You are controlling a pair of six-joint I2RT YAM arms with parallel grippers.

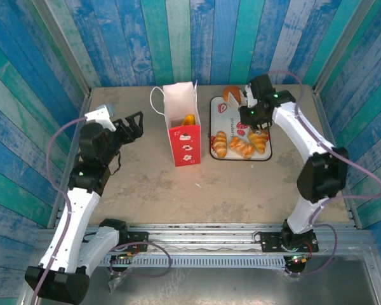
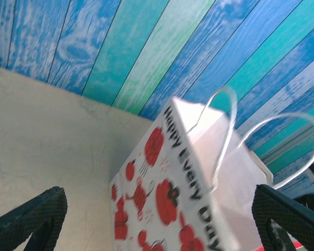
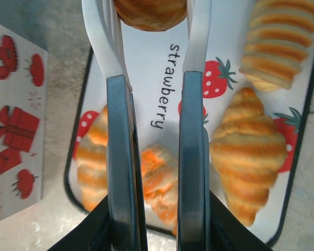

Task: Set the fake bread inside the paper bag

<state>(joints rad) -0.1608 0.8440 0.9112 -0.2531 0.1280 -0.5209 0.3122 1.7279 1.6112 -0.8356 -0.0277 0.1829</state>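
I read the right gripper (image 3: 149, 26) as closed on a golden-brown pastry (image 3: 149, 10). At the top edge of the right wrist view, its two white fingertips (image 3: 198, 36) press against either side of that piece. Below the grip lies the white tray (image 3: 225, 31) with strawberry prints. It carries more of the fake bread: a ridged roll (image 3: 280, 42) at upper right, a large croissant (image 3: 248, 172) at right, an orange-streaked croissant (image 3: 159, 178) seen between the gripper's fingers, and another piece (image 3: 91, 162) at lower left. In the top external view the paper bag (image 1: 181, 136) stands upright on the table (image 1: 152, 184) at centre frame, just left of the tray. One orange pastry (image 1: 188, 119) is visible inside its open mouth. The left gripper (image 1: 138, 125) sits left of the bag and apart from it, with its jaws spread wide and nothing between them. In the left wrist view its dark pads (image 2: 31, 219) frame the bag's printed side and thin loop handles (image 2: 225, 130). The gripped pastry is lifted clear of the tray.
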